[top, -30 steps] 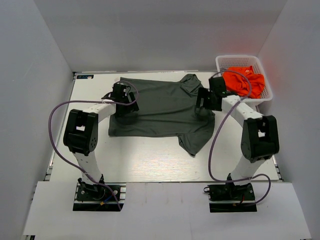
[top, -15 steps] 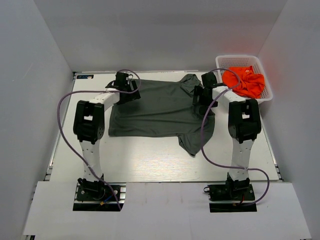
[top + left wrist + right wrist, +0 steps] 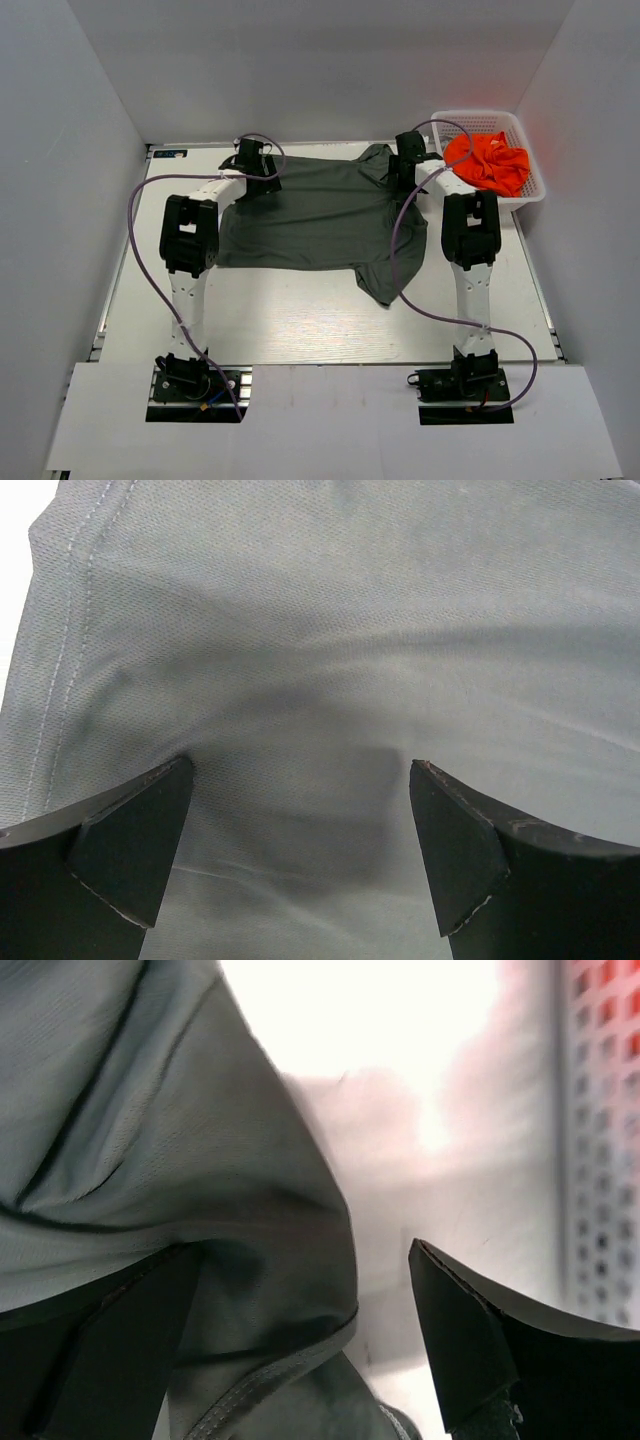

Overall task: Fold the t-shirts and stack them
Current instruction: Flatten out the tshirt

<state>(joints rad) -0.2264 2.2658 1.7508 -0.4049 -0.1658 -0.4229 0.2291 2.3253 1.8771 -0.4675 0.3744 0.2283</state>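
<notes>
On the white table, the dark olive-grey short-sleeved t-shirt lies spread flat, 1 sleeve pointing toward the arm bases. At its far edge, the left gripper and the right gripper hang with jaws wide apart, holding nothing. Far right, the bright orange t-shirt sits crumpled in a white plastic lattice basket.
</notes>
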